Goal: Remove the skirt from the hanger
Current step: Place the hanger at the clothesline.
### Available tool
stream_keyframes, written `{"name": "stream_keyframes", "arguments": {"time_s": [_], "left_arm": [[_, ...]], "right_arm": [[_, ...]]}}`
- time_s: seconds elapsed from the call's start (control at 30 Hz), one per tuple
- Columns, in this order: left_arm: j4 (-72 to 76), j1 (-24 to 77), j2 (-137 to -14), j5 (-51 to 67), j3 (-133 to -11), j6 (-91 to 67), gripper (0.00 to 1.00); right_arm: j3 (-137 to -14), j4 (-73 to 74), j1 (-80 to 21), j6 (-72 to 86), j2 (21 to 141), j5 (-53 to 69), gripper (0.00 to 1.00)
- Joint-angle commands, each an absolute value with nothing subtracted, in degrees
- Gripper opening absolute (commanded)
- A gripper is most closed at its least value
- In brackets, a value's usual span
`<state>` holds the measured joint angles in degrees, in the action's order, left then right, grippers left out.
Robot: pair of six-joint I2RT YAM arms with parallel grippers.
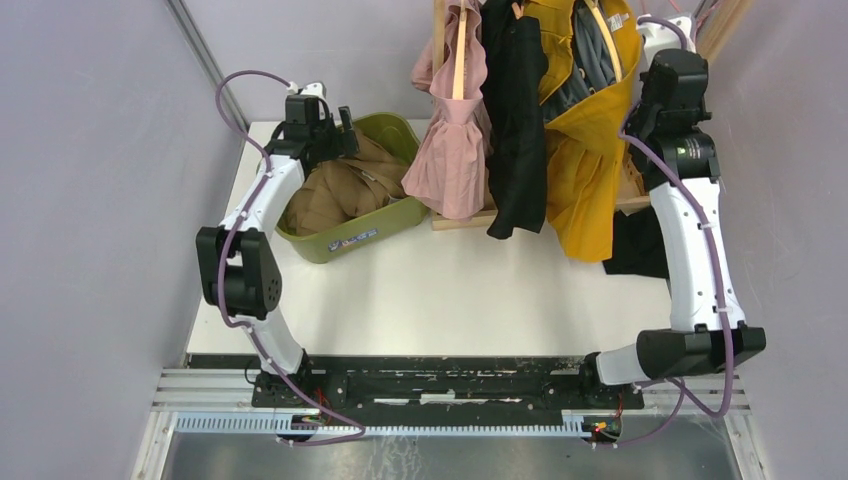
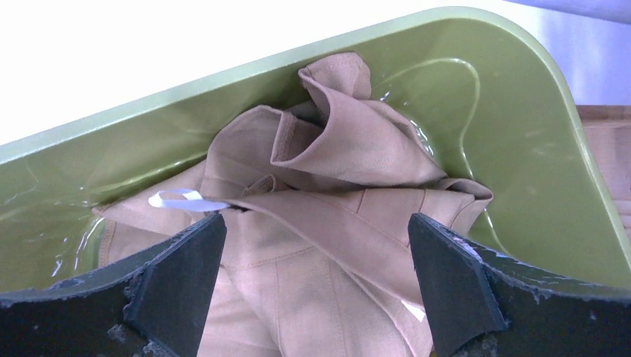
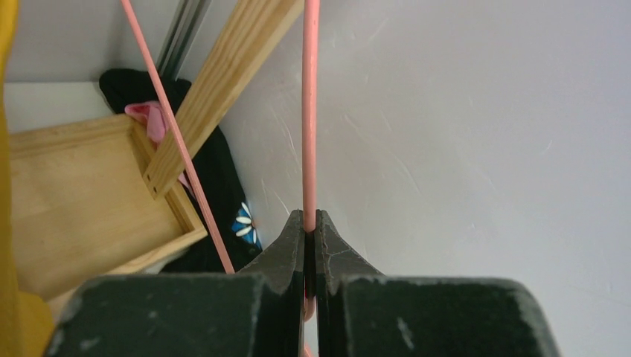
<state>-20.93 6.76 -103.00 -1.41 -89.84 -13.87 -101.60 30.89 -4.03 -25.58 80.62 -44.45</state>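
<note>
The tan skirt (image 2: 350, 149) lies crumpled inside the green bin (image 2: 521, 111) at the upper left of the overhead view, a white loop tag (image 2: 178, 199) showing at its left edge. The left gripper (image 2: 316, 253) hovers just above it with fingers spread wide, holding nothing. At the upper right, the right gripper (image 3: 310, 223) is clamped tight on a thin pink hanger (image 3: 310, 111) beside the wooden rack (image 3: 82, 193). A pink dress (image 1: 455, 150), a black garment (image 1: 515, 120) and a yellow garment (image 1: 585, 170) hang at top centre.
</note>
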Motion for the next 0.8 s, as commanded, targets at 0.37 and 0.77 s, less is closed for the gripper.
{"name": "stream_keyframes", "arguments": {"time_s": [0.37, 0.77], "left_arm": [[-21.7, 6.4, -95.8, -1.6, -86.5, -6.7, 0.99], [-21.7, 6.4, -94.7, -2.3, -84.7, -6.4, 0.99]], "right_arm": [[-114.3, 23.6, 1.1, -21.0, 90.7, -41.5, 0.01], [-124.1, 25.5, 5.2, -13.8, 102.4, -36.6, 0.01]]}}
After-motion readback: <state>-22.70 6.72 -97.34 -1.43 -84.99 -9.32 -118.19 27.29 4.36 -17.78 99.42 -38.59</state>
